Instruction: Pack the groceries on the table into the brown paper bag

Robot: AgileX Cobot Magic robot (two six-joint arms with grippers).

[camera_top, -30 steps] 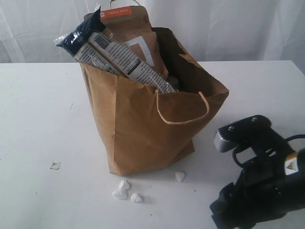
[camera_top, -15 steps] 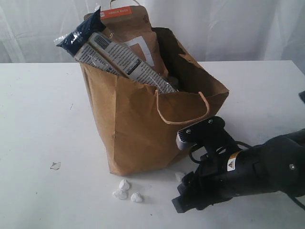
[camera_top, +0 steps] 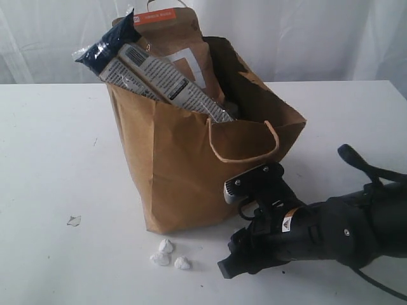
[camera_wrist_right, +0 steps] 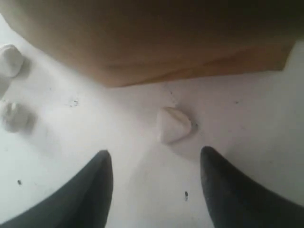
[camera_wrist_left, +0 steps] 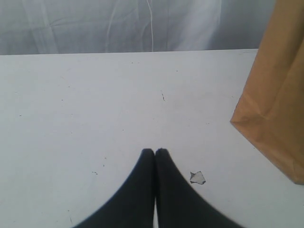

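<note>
The brown paper bag point(camera_top: 191, 171) stands mid-table point(camera_top: 51, 159) with the long dark noodle packet point(camera_top: 146, 70) and brown pouch point(camera_top: 175, 44) jutting above its rim, the right gripper point(camera_wrist_right: 154, 159), fingers spread, faces a white crumb point(camera_wrist_right: 173, 124) at the bag's base, and the left gripper point(camera_wrist_left: 155, 152) is pressed together.

Tall brown kraft paper bag point(camera_top: 184, 171) w/ cord handles & ragged rim stands open, leaning a bit, on the white table point(camera_top: 51, 159), w/ long dark noodle packet point(camera_top: 146, 70) poking out slantwise over the rim & orange-topped brown pouch point(camera_top: 175, 38) upright behind it.
</note>
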